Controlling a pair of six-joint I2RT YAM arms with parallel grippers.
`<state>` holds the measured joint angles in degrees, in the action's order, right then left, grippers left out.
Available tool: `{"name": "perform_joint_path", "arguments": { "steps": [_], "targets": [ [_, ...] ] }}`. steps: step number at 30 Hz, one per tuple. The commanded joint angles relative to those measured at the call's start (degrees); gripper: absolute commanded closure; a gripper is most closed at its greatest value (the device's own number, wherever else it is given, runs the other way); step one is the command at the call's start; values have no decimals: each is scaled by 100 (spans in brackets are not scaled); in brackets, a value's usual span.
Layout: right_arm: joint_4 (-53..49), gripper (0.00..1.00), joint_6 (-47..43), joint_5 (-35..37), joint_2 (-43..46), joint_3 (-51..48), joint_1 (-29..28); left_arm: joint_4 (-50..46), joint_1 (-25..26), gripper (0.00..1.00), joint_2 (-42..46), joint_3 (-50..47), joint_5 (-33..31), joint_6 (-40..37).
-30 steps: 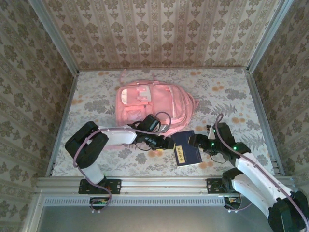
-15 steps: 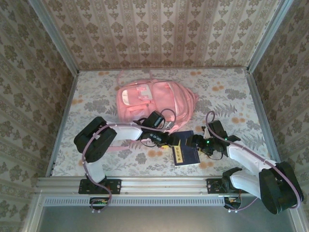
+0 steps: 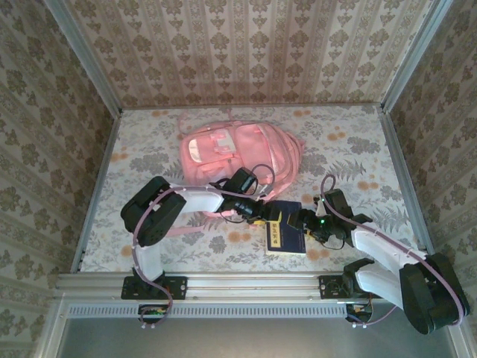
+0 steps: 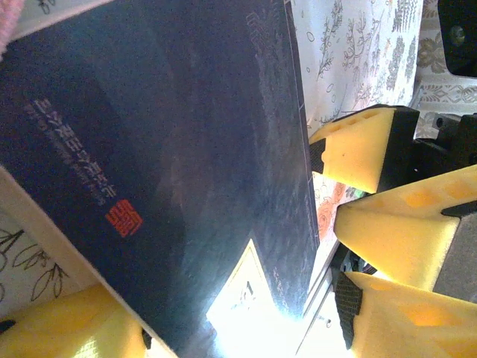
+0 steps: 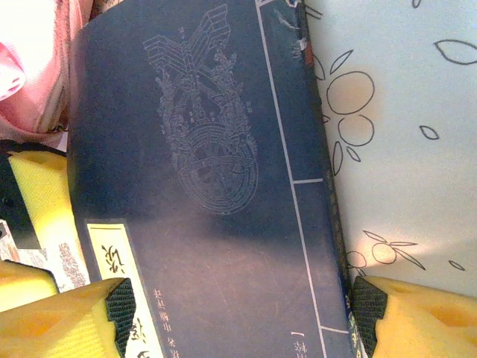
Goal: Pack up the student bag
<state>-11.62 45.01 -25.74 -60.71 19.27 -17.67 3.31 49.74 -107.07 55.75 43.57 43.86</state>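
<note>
Left gripper [image 3: 261, 216] and right gripper [image 3: 302, 222], jaws spread wide, sit at opposite edges of the dark blue book [image 3: 285, 233], near the pink backpack [image 3: 238, 153].

You're looking at: student bag [image 3: 238, 153] soft pink cloth; book cover [image 5: 209, 186] matt navy, faintly scuffed; finger pads [image 5: 432, 321] porous yellow foam.

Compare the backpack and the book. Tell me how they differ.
Colour: the backpack is pink; the book is dark navy.
Size: the backpack is far bigger than the book.
Build: the backpack is soft and rumpled; the book is flat and stiff.
Place: the backpack lies further back; the book lies nearer the front edge.
Both lie on the floral table.
</note>
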Motion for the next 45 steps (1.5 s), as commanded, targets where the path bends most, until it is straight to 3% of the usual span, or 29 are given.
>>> {"name": "perform_joint_path", "arguments": {
  "steps": [1,10,29,36,45],
  "targets": [
    [288,21,51,-285,-169,-206,-116,-24,1,34,238,23,305,214],
    [348,21,22,-144,-349,-213,-121,821,34,36,347,-168,921,711],
    [397,21,-17,-56,-469,-283,-113,1204,139,27,476,36,1052,999],
    [159,21,-29,94,-337,-241,-89,1930,349,27,399,141,1301,1520],
    [-243,20,31,289,402,-413,147,1446,480,26,452,292,1200,1330]
  ]
}}
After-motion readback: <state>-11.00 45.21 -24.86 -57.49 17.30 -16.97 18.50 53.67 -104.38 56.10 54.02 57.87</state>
